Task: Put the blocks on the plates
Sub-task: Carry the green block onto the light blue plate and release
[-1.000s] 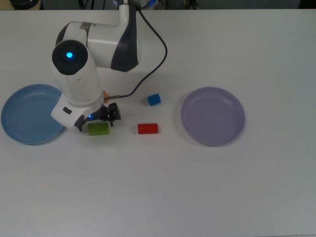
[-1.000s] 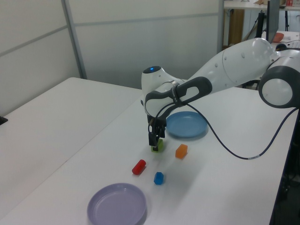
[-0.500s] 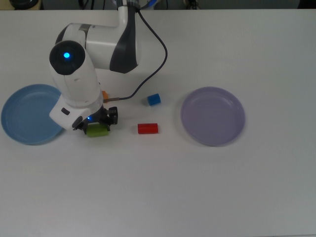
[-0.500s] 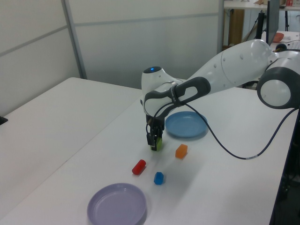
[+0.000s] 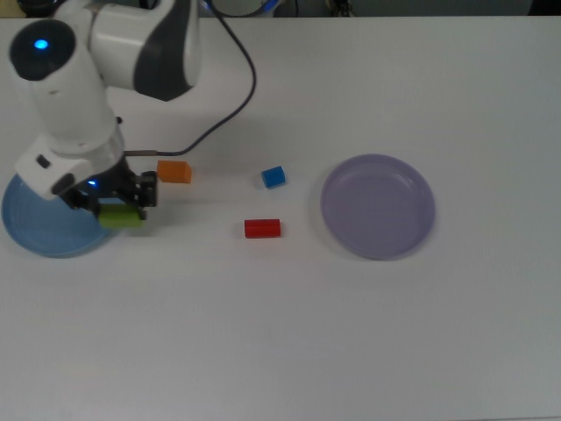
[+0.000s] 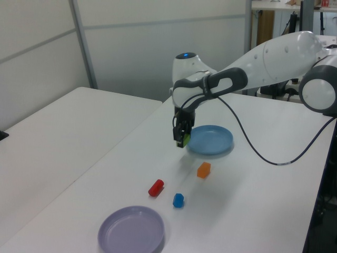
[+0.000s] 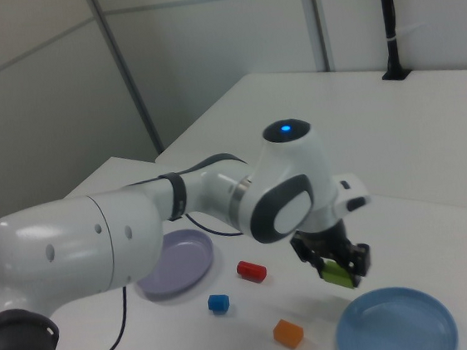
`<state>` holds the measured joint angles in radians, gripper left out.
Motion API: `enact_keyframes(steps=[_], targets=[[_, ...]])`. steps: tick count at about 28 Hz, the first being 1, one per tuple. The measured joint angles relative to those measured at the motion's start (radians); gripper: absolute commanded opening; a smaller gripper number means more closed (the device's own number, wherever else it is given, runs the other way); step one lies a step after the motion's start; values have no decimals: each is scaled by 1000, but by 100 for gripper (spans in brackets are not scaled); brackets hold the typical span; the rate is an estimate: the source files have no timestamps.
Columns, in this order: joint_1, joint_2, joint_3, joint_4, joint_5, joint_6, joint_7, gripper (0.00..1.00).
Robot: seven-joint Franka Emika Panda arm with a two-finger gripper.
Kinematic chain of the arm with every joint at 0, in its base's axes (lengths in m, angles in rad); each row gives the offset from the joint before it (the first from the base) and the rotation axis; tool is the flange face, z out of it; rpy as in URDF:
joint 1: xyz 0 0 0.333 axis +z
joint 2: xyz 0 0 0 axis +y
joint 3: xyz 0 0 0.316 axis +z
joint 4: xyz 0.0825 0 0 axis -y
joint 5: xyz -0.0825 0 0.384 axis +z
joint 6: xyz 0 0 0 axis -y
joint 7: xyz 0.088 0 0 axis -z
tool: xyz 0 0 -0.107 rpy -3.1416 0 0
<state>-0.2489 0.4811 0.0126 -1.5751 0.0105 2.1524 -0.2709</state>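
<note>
At the left of the top view we see the gripper (image 5: 120, 213) closed on the green block (image 5: 121, 216), lifted clear of the white counter (image 5: 289, 333) in the left view. The block hangs over the right rim of the light blue plate (image 5: 39, 230), at the top view's far left. The orange block (image 5: 174, 172) lies on the counter just right of the gripper, the blue block (image 5: 273, 177) near the frame's centre, and the red block (image 5: 262, 228) just below it. The lilac plate (image 5: 378, 206) sits right of centre, empty, well apart from the arm (image 5: 105, 53).
</note>
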Motion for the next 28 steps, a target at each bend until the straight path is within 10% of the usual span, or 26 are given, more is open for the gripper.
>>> enact_keyframes(steps=[15, 20, 25, 28], targets=[[-157, 34, -2, -1, 0, 0, -73, 9], [-154, 65, -2, -1, 0, 0, -74, 32], [-147, 72, 1, -1, 0, 0, -74, 86], [-146, 72, 1, 2, 0, 0, -74, 100]])
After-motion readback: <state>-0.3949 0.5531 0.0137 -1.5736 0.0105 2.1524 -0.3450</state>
